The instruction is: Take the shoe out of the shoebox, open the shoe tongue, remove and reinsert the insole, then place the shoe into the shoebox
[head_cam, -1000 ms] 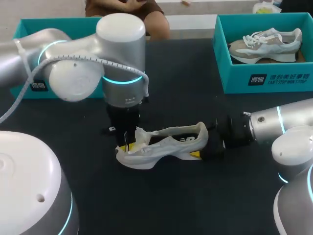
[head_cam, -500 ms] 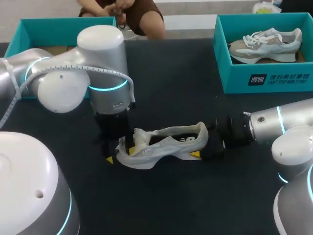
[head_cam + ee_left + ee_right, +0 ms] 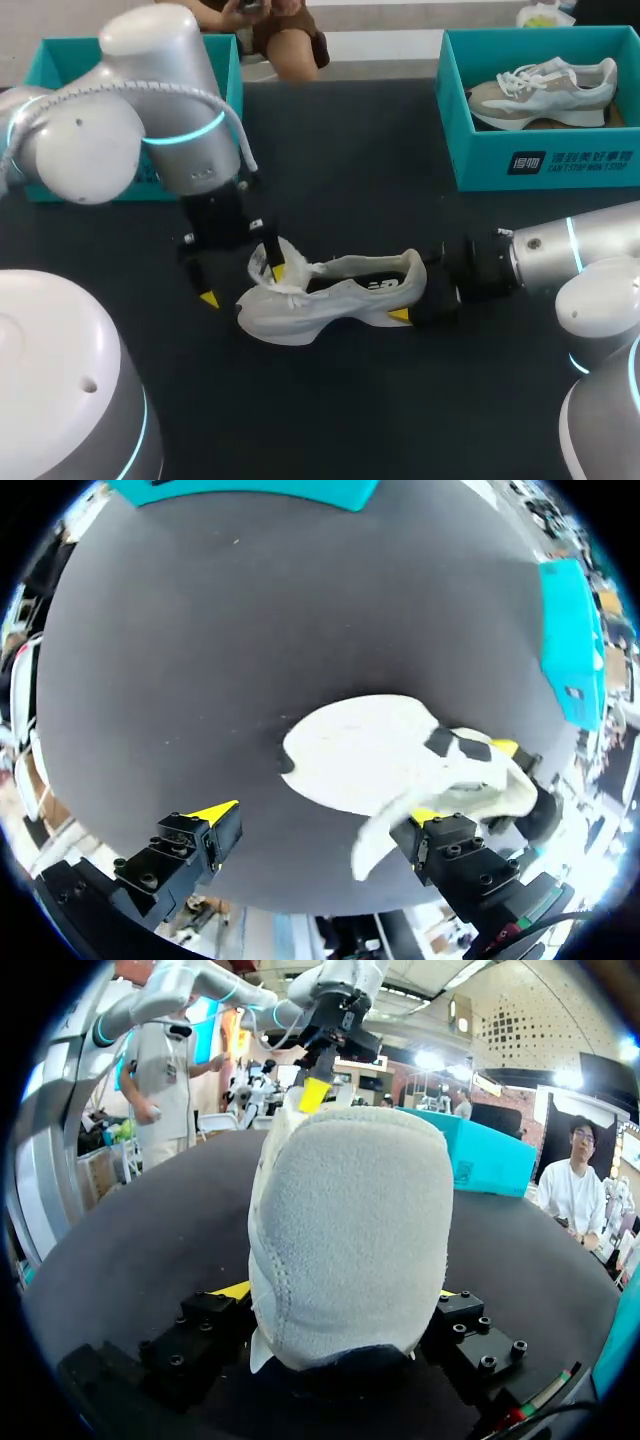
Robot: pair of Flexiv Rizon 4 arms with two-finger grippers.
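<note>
A white shoe (image 3: 335,297) lies on its sole mid-table, its toe toward my left arm and its tongue (image 3: 270,262) standing up. My left gripper (image 3: 242,285) hangs open over the toe. One yellow fingertip (image 3: 277,271) is by the tongue, the other out over bare table. In the left wrist view the shoe (image 3: 370,750) lies ahead of that open gripper (image 3: 320,815), nothing gripped. My right gripper (image 3: 418,296) is shut on the heel. The grey heel (image 3: 345,1230) fills the space between its fingers (image 3: 232,1290). A teal shoebox (image 3: 60,48) sits far left, partly behind my left arm.
A second teal shoebox (image 3: 540,165) at the far right holds a beige shoe (image 3: 545,90). Dark tabletop (image 3: 350,400) stretches bare in front of the shoe and between the two boxes.
My left gripper has opened wide and let go of the tongue. The left arm has drawn back and to the left. The tongue now stands raised; the right arm has kept still.
</note>
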